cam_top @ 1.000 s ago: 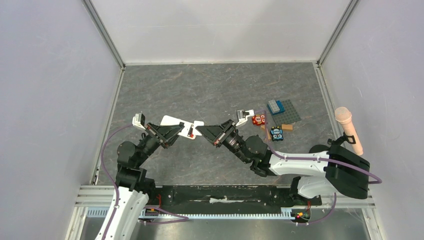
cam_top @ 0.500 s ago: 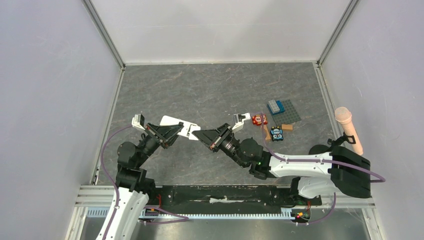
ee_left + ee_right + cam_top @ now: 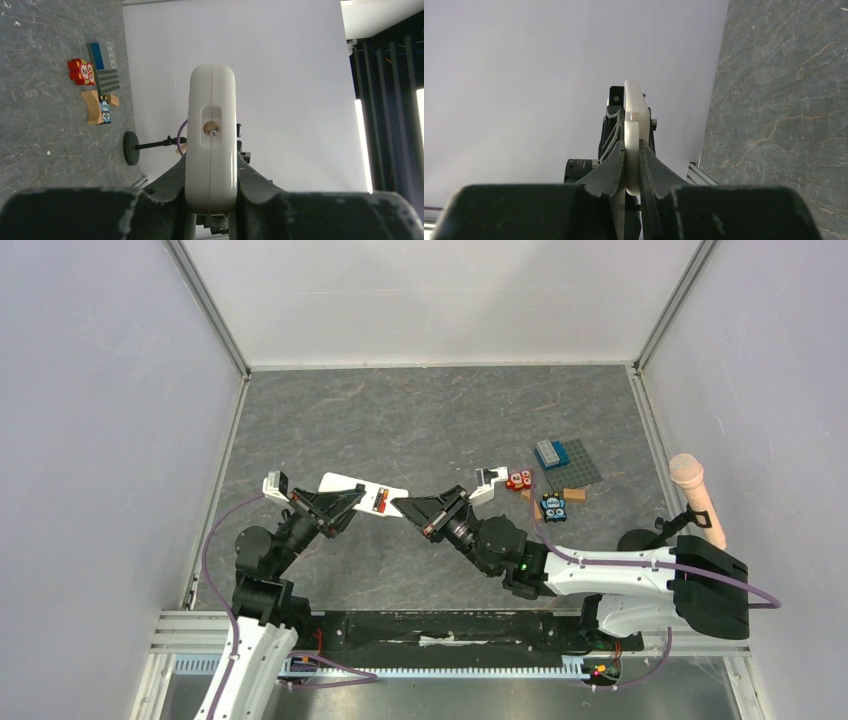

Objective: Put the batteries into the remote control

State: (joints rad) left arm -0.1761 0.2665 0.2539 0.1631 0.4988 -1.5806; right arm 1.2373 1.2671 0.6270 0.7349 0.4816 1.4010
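Note:
My left gripper (image 3: 352, 500) is shut on the white remote control (image 3: 343, 482) and holds it off the table. The left wrist view shows the remote (image 3: 211, 100) end-on between the left gripper's (image 3: 211, 172) fingers. An orange-red battery (image 3: 381, 499) shows in the remote's back. I can make out the dark battery next to it. My right gripper (image 3: 408, 506) meets the remote's right end. In the right wrist view the right gripper (image 3: 632, 150) is shut on a thin flat white piece (image 3: 633, 102), seen edge-on, with the left gripper behind it.
At the right lie a red block with white circles (image 3: 517, 480), a blue block (image 3: 553, 506), tan pieces (image 3: 573, 494) and a grey plate with a blue brick (image 3: 578, 462). A pink microphone on a stand (image 3: 695, 495) is at the far right. Walls enclose the table.
Both grippers stay together at the remote. The right gripper and the remote's right end dipped slightly toward me, then came back. The right arm's rear joints shifted a little right.

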